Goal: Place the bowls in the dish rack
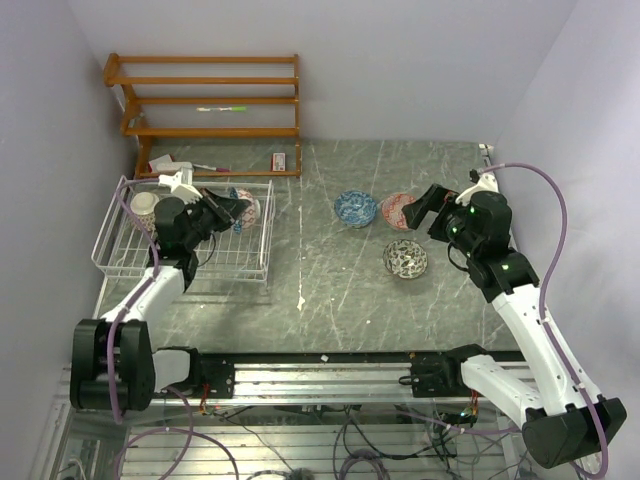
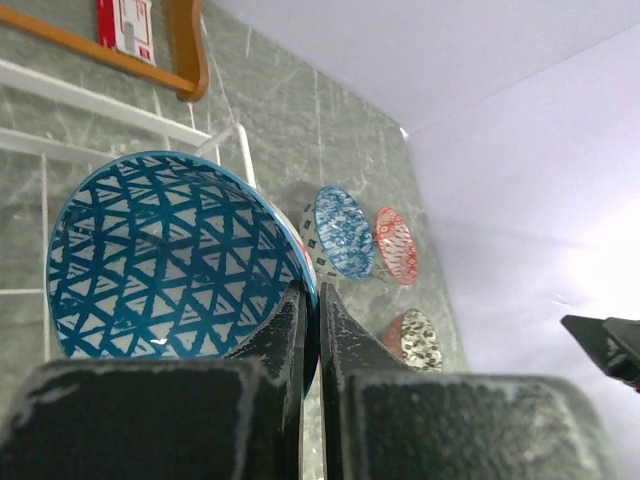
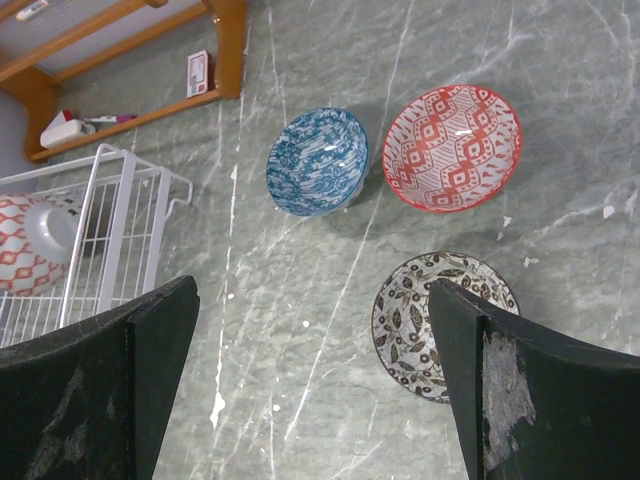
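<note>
The only label in view is a small red-and-white card [image 3: 199, 72] on the bottom board of the wooden shelf unit [image 1: 205, 100]. Its print is too small to read. No brand shows on the bowls or the arms.

The left pincer [image 2: 310, 295] is clamped on the rim of the blue triangle-pattern bowl [image 2: 160, 260], one finger inside and one outside. It holds the bowl tilted on edge above the dish rack [image 1: 115, 262] at the left of the tabletop [image 1: 320, 280]. Inside the rack a pink-red bowl [image 1: 250, 205] sits just beyond the held one, and a tan bowl [image 1: 145, 208] lies towards the far-left corner.

The right pincer [image 3: 312, 292] hangs over the tabletop with its fingers spread wide and nothing between them. The black-and-white bowl [image 3: 415, 320] stands below it, partly hidden by its right finger [image 3: 490, 370]. Farther off, side by side and upright, are the blue floral bowl [image 3: 317, 160] and the red patterned bowl [image 3: 452, 147], all three well apart from the rack.
</note>
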`<state>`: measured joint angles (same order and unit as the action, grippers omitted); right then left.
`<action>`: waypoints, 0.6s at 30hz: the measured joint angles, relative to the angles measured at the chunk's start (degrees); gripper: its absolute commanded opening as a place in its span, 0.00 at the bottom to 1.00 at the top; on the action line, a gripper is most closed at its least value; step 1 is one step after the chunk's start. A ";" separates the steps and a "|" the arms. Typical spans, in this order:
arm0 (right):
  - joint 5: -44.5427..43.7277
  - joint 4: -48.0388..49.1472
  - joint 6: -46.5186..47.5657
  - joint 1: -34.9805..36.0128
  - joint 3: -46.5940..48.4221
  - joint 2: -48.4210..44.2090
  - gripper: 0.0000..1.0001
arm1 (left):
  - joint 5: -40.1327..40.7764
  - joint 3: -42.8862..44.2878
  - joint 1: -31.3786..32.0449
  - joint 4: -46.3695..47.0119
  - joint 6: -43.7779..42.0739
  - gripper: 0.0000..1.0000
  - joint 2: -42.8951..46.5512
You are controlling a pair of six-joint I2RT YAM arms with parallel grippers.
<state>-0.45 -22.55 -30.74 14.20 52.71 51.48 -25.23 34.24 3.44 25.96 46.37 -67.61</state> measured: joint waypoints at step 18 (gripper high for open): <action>0.35 1.86 -0.74 0.00 -0.20 1.55 0.98 | -6.12 -5.62 -3.67 19.69 11.04 0.07 -14.25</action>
<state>-0.10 -20.69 -31.48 14.20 52.51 53.04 -31.35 28.62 -0.23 45.65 57.41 -81.87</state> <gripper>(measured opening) 0.984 0.102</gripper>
